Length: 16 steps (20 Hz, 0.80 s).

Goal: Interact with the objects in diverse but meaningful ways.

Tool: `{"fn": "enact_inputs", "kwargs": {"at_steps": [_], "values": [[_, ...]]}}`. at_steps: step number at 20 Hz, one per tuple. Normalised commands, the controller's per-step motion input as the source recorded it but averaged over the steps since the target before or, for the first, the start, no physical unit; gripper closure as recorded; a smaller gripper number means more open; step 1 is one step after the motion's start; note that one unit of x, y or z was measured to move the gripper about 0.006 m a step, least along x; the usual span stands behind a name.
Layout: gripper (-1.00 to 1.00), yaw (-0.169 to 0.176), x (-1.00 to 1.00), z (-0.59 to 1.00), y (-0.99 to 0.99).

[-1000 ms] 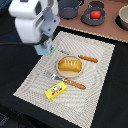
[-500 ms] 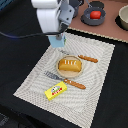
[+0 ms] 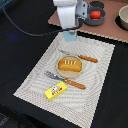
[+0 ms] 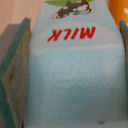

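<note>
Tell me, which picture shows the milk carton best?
The wrist view: the milk carton fills it, with the red word MILK readable between the gripper's green pads. In the exterior view only a pale blue bit peeks out below the gripper.

Bread loaf (image 3: 69,64) on plate (image 3: 58,73), mid-mat (image 3: 35,82); butter packet (image 3: 56,90) in front, carton (image 3: 71,35) behind (betw. gripper fingers (image 4: 14,75)); tomato (image 3: 95,14) in pan (image 3: 102,21).

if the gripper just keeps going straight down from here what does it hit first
Probably the striped placemat: the gripper points down, shut on the milk carton, so the carton's base would meet it first, beyond the plate. Depth is unclear.
</note>
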Motion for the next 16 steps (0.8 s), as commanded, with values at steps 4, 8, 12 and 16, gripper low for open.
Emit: {"fn": "enact_inputs", "kwargs": {"at_steps": [4, 8, 12, 16], "values": [[1.00, -0.015, 0.68, -0.13, 0.55], [1.00, -0.013, 0.45, -0.22, 0.48], [1.00, -0.026, 0.37, -0.21, 0.38], [1.00, -0.033, 0.21, -0.24, 0.23]]}}
